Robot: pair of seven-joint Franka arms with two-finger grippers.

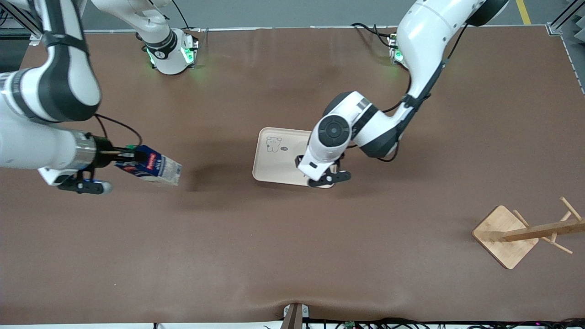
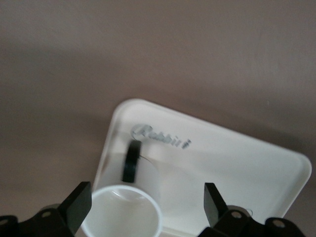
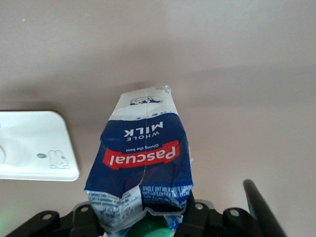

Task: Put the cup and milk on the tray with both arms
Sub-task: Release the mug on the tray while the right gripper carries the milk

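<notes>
1. Between the left gripper's spread, released jaws stands one cup on one tray.
2. Right gripper clenches one milk carton over the table.
3. Only the left wrist view clearly shows the cup.

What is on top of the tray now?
The cup stands on the tray, near the printed word "Rabbit", between the open fingers of the left gripper. The cup's inside is only partly visible. The milk is not on it; the right gripper holds it.

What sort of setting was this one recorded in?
Most likely a robotics lab bench: two arms mounted on a brown-covered table, with staged household props, a tray, milk carton and wooden rack, and cables along the edge.
</notes>
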